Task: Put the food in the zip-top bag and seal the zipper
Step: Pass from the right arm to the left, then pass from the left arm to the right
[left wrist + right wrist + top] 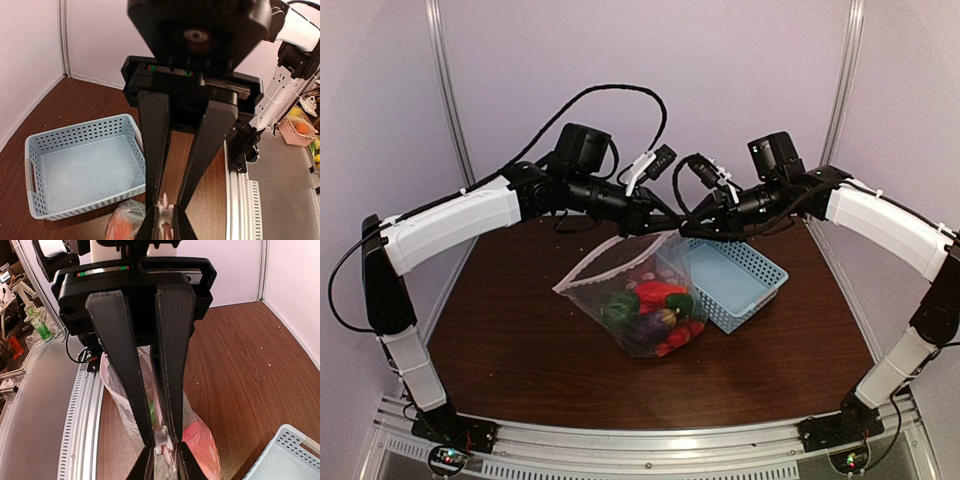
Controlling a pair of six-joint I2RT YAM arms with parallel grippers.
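Food point(655, 305) sits inside the zip-top bag point(582, 290), left hand clamped on its zipper point(590, 263), right hand still part open around it.

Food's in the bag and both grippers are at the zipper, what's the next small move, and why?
Probably slide the left gripper along the zipper toward the free corner of the bag once the right gripper closes and holds: only the left pinches the strip so far, the right is part open around it, and the rest looks unsealed.

Left arm point(450, 225) and right arm point(885, 225) wear white shells over black joints; black cables point(610, 95) loop off the wrists; left gripper point(165, 222) and right gripper point(162, 442) have long, flat, tapering black fingers point(152, 150).
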